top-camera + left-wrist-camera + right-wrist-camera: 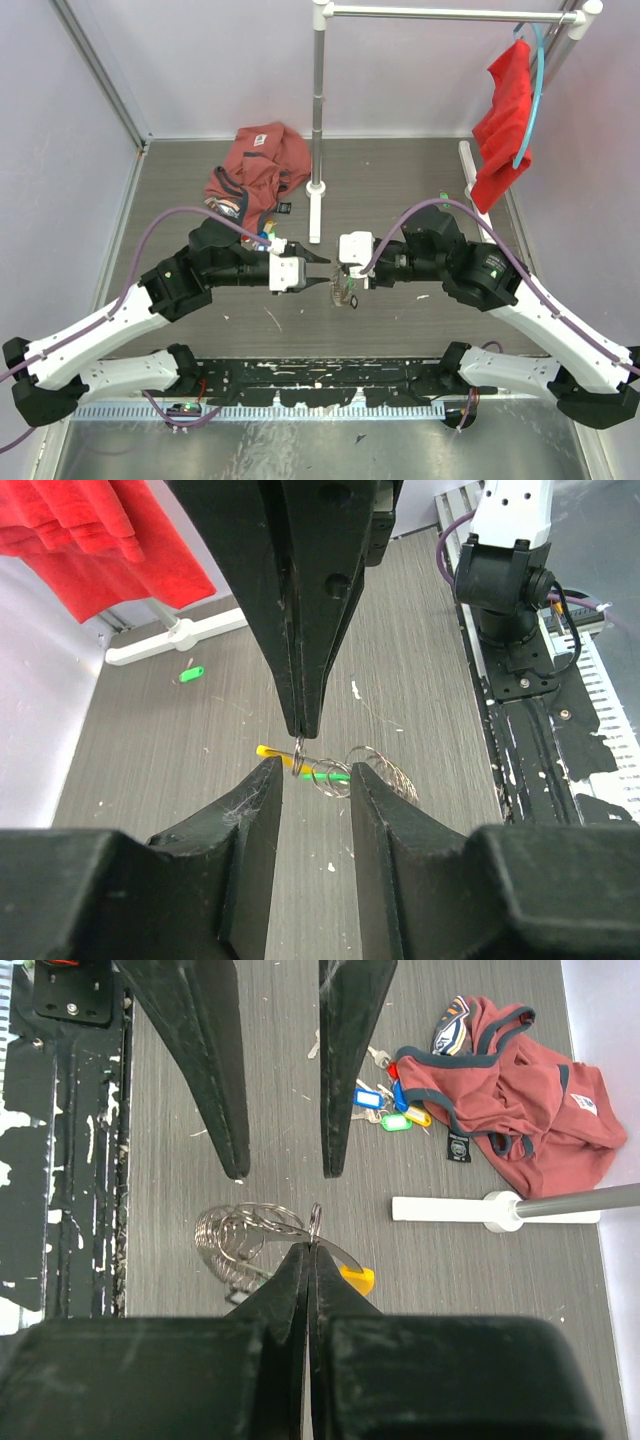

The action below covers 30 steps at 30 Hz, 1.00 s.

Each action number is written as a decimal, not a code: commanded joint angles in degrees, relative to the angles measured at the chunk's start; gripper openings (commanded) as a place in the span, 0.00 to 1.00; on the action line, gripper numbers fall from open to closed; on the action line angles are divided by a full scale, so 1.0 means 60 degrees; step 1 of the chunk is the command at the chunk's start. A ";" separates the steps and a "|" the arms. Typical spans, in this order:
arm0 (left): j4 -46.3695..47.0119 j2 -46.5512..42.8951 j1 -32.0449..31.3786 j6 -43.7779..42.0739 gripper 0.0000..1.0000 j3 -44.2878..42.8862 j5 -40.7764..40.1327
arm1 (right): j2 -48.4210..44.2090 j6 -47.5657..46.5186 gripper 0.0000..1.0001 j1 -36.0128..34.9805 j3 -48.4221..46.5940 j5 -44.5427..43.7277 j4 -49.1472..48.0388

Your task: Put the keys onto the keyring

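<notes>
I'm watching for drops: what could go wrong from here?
The right pincer pinches the keyring only at its tips, on thin wire, so it could twist or slip free. The open left pincer stands close in front; moving in, it could knock the keyring loose.

We see the keyring [316, 1222] with its thin loop pinched upright in the closed right jaws. A dense coil of silvery wire [235, 1240] and a curved yellow-orange tag [357, 1278] are strung on it. The loose keys [385, 1110], tagged blue, green and yellow, lie clustered on the worktop [450, 1290].
</notes>
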<state>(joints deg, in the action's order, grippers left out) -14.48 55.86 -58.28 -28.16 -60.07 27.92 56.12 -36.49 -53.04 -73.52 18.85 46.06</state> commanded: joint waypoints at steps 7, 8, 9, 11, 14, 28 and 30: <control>-0.0007 0.0383 -0.0042 -0.0109 0.39 -0.0486 -0.0044 | -0.0267 -0.0119 0.01 -0.0023 -0.0338 0.0484 -0.0573; -0.0010 0.0384 -0.0061 -0.0107 0.39 -0.0496 -0.0071 | -0.0281 -0.0117 0.01 -0.0023 -0.0324 0.0535 -0.0580; 0.0003 0.0387 -0.0065 -0.0099 0.39 -0.0504 -0.0113 | -0.0292 -0.0126 0.01 -0.0023 -0.0319 0.0559 -0.0586; 0.0045 0.0401 -0.0057 -0.0103 0.39 -0.0503 -0.0222 | -0.0314 -0.0129 0.01 -0.0023 -0.0299 0.0616 -0.0593; 0.0071 0.0428 -0.0083 -0.0105 0.39 -0.0514 -0.0313 | -0.0345 -0.0143 0.01 -0.0023 -0.0276 0.0712 -0.0602; 0.0072 0.0621 -0.0189 -0.0123 0.30 -0.0632 -0.0230 | -0.0330 -0.0159 0.01 -0.0024 -0.0244 0.0783 -0.0661; 0.0070 0.0637 -0.0189 -0.0120 0.28 -0.0628 -0.0232 | -0.0337 -0.0159 0.01 -0.0023 -0.0242 0.0784 -0.0661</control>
<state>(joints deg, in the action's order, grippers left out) -14.44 59.53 -59.09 -28.51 -61.89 26.22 55.40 -37.21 -53.04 -73.52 22.44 45.89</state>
